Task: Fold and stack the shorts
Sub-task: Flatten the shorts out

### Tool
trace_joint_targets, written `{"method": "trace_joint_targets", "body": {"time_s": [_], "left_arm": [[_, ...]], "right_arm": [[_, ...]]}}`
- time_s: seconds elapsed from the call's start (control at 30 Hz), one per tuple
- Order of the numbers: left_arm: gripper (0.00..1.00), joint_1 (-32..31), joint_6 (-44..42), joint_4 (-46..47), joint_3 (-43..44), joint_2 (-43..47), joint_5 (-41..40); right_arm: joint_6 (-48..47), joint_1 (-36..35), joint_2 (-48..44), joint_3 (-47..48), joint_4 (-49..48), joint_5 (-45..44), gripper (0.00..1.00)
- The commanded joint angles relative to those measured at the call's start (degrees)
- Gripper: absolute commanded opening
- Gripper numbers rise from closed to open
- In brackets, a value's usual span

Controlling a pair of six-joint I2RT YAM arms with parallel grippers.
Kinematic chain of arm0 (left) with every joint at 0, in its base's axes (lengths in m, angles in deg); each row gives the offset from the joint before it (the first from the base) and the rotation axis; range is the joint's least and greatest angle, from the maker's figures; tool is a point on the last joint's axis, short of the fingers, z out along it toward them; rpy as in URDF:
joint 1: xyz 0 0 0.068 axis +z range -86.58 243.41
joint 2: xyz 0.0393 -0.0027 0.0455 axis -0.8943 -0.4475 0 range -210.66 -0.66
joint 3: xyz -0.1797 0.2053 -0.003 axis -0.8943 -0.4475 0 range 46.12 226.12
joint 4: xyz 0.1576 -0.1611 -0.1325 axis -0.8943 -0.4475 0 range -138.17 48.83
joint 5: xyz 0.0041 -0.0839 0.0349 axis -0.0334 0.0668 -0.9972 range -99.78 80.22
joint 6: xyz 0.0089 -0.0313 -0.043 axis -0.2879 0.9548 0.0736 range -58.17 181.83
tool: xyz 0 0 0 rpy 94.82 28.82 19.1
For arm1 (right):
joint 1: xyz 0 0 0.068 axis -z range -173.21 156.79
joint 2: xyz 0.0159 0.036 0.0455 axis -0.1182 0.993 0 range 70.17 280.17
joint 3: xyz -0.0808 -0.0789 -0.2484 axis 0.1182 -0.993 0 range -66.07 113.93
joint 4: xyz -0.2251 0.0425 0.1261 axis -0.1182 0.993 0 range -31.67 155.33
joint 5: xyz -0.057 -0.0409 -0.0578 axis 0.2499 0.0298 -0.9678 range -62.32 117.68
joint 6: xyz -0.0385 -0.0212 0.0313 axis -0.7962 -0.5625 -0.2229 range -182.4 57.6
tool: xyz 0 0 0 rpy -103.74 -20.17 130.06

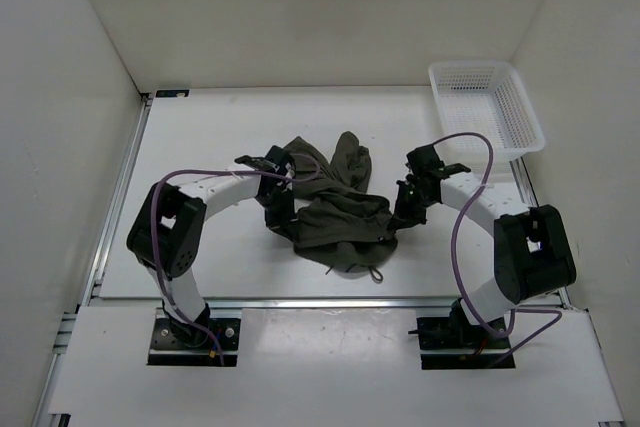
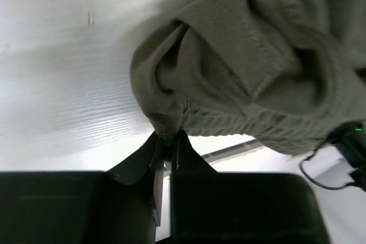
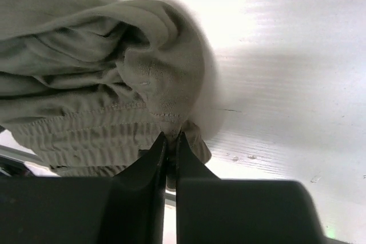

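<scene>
The dark olive-green shorts (image 1: 335,207) lie crumpled in the middle of the white table (image 1: 200,127), a drawstring trailing toward the near edge. My left gripper (image 1: 280,215) is at the shorts' left side, shut on a fold of fabric by the ribbed waistband (image 2: 229,124); in the left wrist view the cloth is pinched between the tips of my left gripper (image 2: 168,136). At the shorts' right side, my right gripper (image 1: 405,212) is likewise shut on a fabric edge, with my right gripper (image 3: 170,136) showing cloth squeezed between its tips, just above the waistband (image 3: 86,135).
A white plastic basket (image 1: 487,105) stands at the back right corner of the table. White walls enclose the table on three sides. Purple cables loop over both arms.
</scene>
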Motion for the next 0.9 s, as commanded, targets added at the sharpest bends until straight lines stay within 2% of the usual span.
{"method": "trace_joint_targets", "body": {"time_s": [0.0, 0.07, 0.13, 0.17, 0.23, 0.27, 0.3, 0.33, 0.37, 0.4, 0.43, 0.47, 0.5, 0.6, 0.67, 0.73, 0.77, 0.8, 0.83, 0.87], "left_arm": [[0.1, 2.54, -1.01, 1.66, 3.88, 1.72, 2.37], [0.1, 5.44, -2.67, -1.14, 7.91, 2.69, 2.37], [0.1, 9.03, -3.99, -4.13, 13.35, 2.69, 1.84], [0.1, 10.18, -5.74, -6.14, 21.38, 0.77, 1.84], [0.1, 13.25, -7.15, -13.96, 32.74, -1.96, 0.44], [0.1, 14.14, -8.64, -17.03, 47.16, -5.19, 0.44], [0.1, 15.02, -8.65, -20.28, 55.4, -6.96, -1.3], [0.1, 16.6, -9.18, -25.45, 63.74, -8.55, -1.84], [0.1, 17.66, -8.31, -27.5, 78.53, -9.87, -2.37], [0.1, 18.88, -7.0, -27.0, 80.68, -8.58, -2.38], [0.1, 19.94, -6.03, -24.3, 80.09, -5.87, -1.33], [0.1, 21.87, -5.23, -18.35, 75.3, -2.71, -1.32], [0.1, 22.41, -3.92, -14.99, 71.43, 4.37, -0.8], [0.1, 22.41, -3.91, -9.51, 59.4, 12.6, -1.59], [0.1, 22.41, -5.22, -9.5, 54.45, 16.82, -1.59], [0.1, 21.63, -6.01, -9.5, 44.53, 20.59, -0.8], [0.1, 21.1, -6.02, -9.5, 40.75, 21.75, -0.8], [0.1, 19.88, -6.02, -9.5, 36.89, 22.8, -1.67], [0.16, 19.25, -5.41, -9.5, 28.75, 24.64, -1.67], [0.22, 18.47, -4.88, -7.94, 24.41, 25.36, -1.67]], "right_arm": [[-0.21, 0.0, -0.34, 4.94, -1.37, 0.42, 0.0], [-0.21, 0.0, -0.34, 7.57, -0.23, -0.19, 0.0], [-0.21, 0.78, 0.97, 14.59, 0.38, -0.19, 0.0], [-0.9, 1.66, 3.16, 18.18, 1.78, -0.19, 0.0], [-1.61, 2.71, 7.54, 32.49, 5.2, -0.19, 0.0], [-2.31, 3.68, 8.88, 38.29, 6.35, -0.19, 0.0], [-3.01, 3.69, 10.11, 49.83, 7.23, -0.19, 0.0], [-3.02, 4.56, 12.12, 55.51, 7.77, 0.76, 0.0], [-3.02, 5.44, 12.93, 60.71, 7.77, 1.47, 0.0], [-3.02, 5.44, 12.93, 65.19, 7.77, 1.48, 0.0], [-3.02, 6.14, 13.63, 72.37, 7.77, 2.35, 0.0], [-3.02, 6.15, 13.64, 74.71, 7.25, 2.36, 0.0], [-3.54, 6.15, 12.68, 76.04, 7.24, 1.66, 0.0], [-3.55, 6.15, 7.33, 70.37, 3.75, 0.26, 0.0], [-3.55, 6.15, 1.62, 58.08, 1.54, -2.02, 0.0], [-2.94, 6.15, -4.34, 47.98, -1.54, -4.66, 0.0], [-1.8, 6.15, -6.47, 37.4, -2.5, -5.81, 0.0], [-0.92, 6.15, -8.23, 32.25, -3.21, -6.34, 0.0], [0.31, 6.15, -11.55, 27.5, -3.91, -6.87, 0.0], [0.32, 6.15, -12.98, 18.75, -3.92, -6.87, 0.03]]}}
